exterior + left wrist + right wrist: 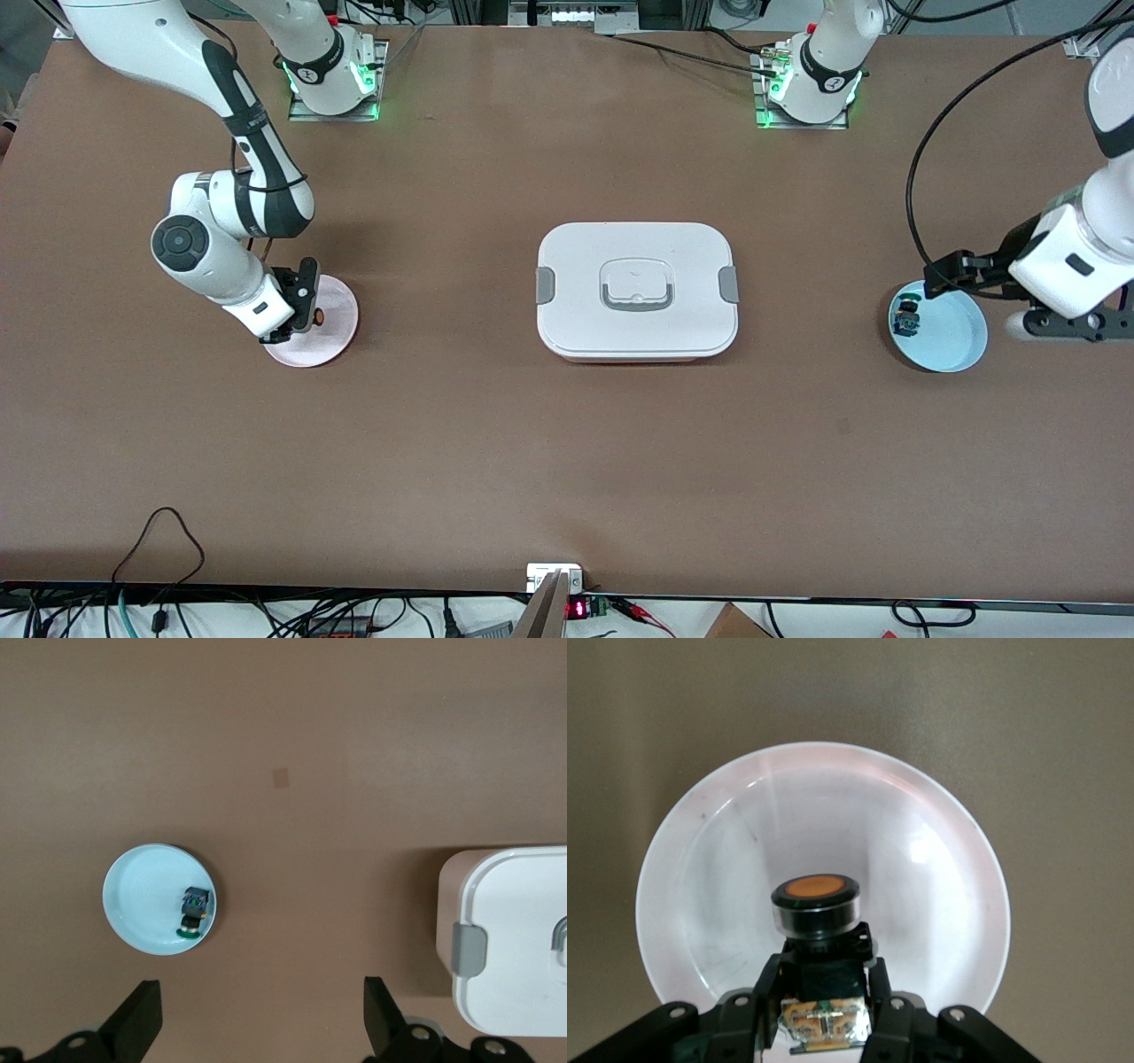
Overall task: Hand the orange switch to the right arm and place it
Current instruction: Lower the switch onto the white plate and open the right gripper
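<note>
The orange switch [317, 315] is held over the pink plate [335, 344] at the right arm's end of the table, with my right gripper [301, 306] shut on its black body. In the right wrist view the switch's round orange cap [815, 889] sticks out past the fingertips [769, 979], low above the pink plate [726, 859]. Whether the switch touches the plate I cannot tell. My left gripper [979, 301] hangs open and empty, high beside the blue plate [952, 346]. Its two fingers [142, 1020] stand wide apart in the left wrist view.
A black-and-blue component with a teal cap [906, 319] lies in the blue plate [142, 895], also seen in the left wrist view [193, 911]. A white lidded box [638, 291] with grey clips stands at mid-table, between the two plates.
</note>
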